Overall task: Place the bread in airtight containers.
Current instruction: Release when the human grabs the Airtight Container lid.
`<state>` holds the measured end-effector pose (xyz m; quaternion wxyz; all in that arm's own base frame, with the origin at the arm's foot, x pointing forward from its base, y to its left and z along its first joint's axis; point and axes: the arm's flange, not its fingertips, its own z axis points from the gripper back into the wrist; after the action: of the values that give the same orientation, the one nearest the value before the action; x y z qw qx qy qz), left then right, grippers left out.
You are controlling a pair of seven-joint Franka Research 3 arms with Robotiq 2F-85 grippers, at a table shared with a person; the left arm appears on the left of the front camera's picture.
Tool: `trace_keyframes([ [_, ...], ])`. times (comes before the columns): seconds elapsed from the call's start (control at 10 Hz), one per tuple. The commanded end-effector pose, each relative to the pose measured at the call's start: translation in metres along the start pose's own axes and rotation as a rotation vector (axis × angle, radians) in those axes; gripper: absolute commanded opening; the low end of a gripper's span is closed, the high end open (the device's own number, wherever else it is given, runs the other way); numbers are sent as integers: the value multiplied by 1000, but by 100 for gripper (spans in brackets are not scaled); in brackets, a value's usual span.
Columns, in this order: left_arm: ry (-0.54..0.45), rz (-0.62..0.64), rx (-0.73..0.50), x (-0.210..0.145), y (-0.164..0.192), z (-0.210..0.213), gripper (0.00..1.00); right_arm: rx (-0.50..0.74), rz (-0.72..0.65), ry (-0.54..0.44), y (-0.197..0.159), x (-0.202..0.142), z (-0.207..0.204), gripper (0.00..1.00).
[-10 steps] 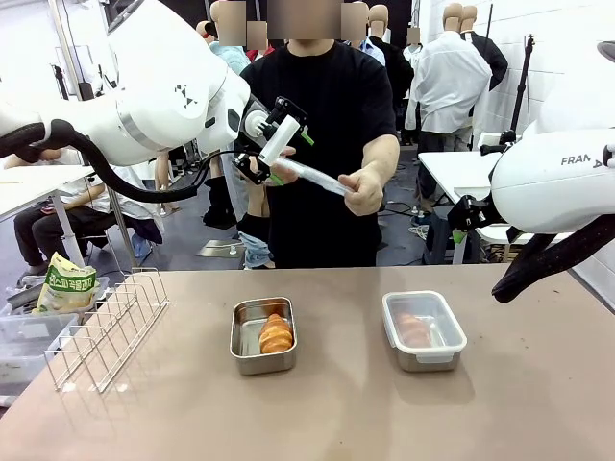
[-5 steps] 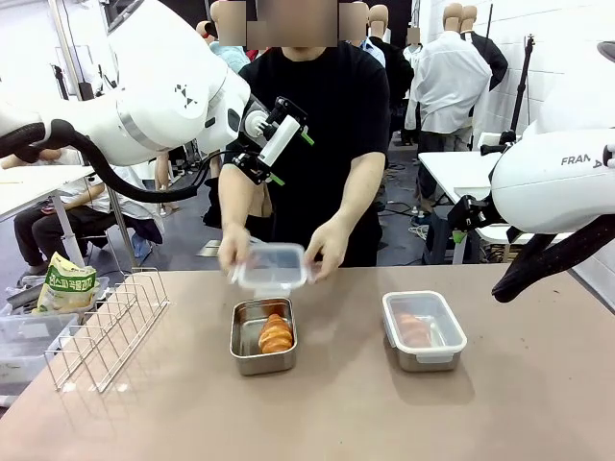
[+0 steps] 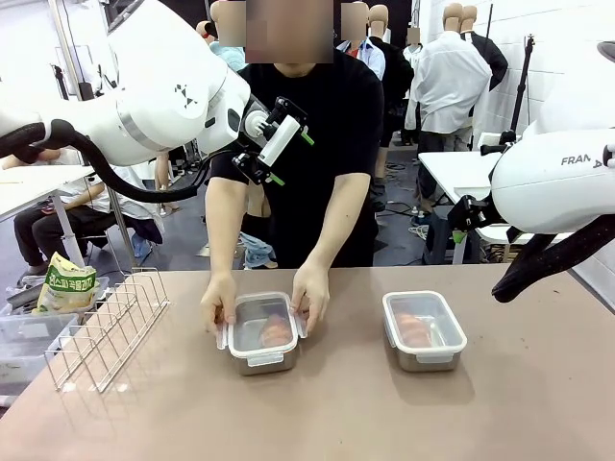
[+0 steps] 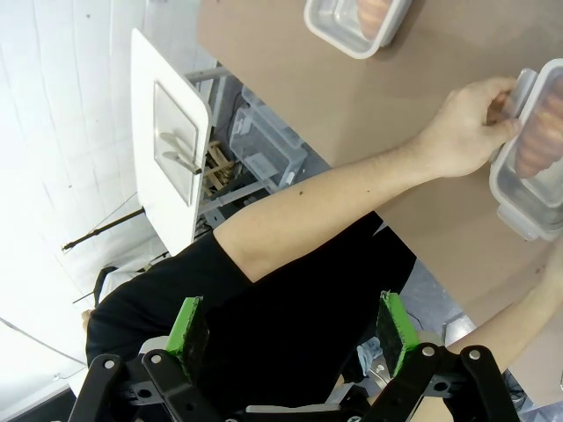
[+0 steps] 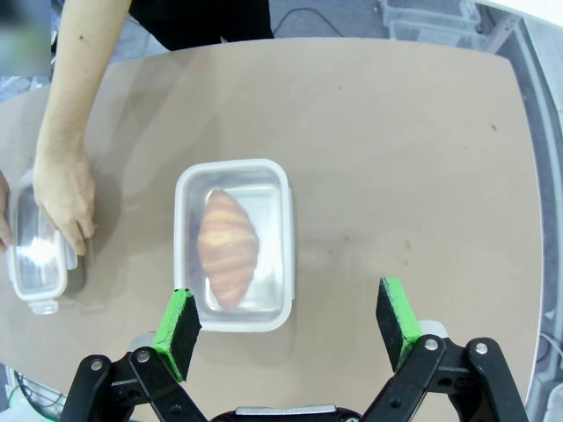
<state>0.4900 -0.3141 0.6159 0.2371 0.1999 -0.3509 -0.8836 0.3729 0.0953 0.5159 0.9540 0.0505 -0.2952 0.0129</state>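
Note:
Two steel airtight containers stand on the brown table. A person's hands (image 3: 309, 298) press a clear lid onto the left container (image 3: 262, 335), and the bread (image 3: 274, 330) shows through it. The right container (image 3: 423, 329) is lidded with bread (image 3: 413, 327) inside. My left gripper (image 3: 288, 154) hangs open high above the table, in front of the person's chest. Its wrist view has the open gripper (image 4: 290, 325) over the person's arm, with the pressed container (image 4: 537, 189) at the right edge. My right gripper (image 5: 287, 318) is open above the lidded container (image 5: 233, 244) and its bread (image 5: 227, 246).
A wire rack (image 3: 106, 327) stands at the table's left edge. Beyond it are a snack bag (image 3: 65, 283) and clear bins (image 3: 19, 336). The person stands at the far side, forearms reaching over the table's middle. The right arm's white body (image 3: 557, 182) hangs at the right.
The person brought the clear lid down from chest height onto the left container and now presses it with both hands. Neither arm has moved.

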Motion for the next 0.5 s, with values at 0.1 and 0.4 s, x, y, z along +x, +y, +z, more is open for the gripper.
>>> trace_keyframes([
  [0.1, 3, 0, 3, -1, 0, 1, 100, 1, -2, -2, 0, 0, -1, 100],
  [0.4, 3, 0, 3, -1, 0, 1, 100, 1, -2, -2, 0, 0, -1, 100],
])
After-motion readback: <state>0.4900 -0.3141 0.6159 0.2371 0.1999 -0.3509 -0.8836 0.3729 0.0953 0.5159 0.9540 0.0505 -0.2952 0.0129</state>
